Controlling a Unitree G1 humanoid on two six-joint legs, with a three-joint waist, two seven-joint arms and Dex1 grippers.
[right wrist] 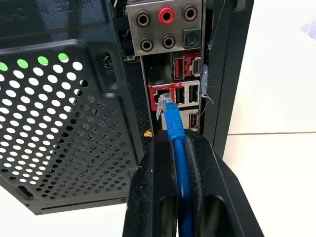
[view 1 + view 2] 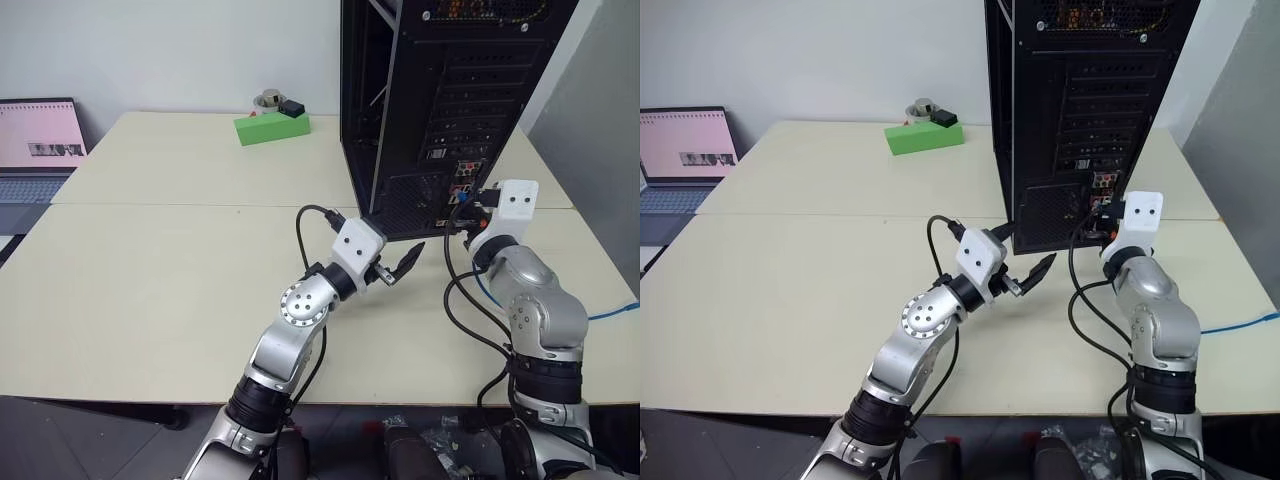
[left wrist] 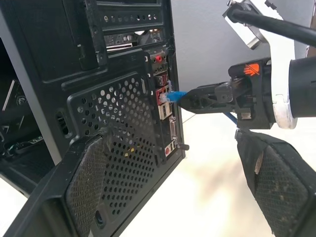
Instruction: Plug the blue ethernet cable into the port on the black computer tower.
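Note:
The black computer tower (image 2: 440, 90) stands upright at the far side of the table, its rear panel facing me. My right gripper (image 1: 175, 143) is shut on the blue ethernet cable (image 1: 174, 129), just behind its clear plug (image 1: 164, 104). The plug's tip sits at the mouth of the red-framed port (image 1: 157, 94); how deep it goes I cannot tell. The left wrist view shows the plug (image 3: 173, 96) against the panel from the side. The cable's slack (image 2: 612, 312) trails off at the right. My left gripper (image 2: 400, 265) hovers open and empty in front of the tower's lower corner.
A green box (image 2: 272, 127) with small items on it sits at the back of the cream table (image 2: 150, 260). A laptop (image 2: 35, 150) stands open at the far left. Black arm cables (image 2: 455, 300) loop between the two arms. A grey wall (image 2: 600, 140) rises on the right.

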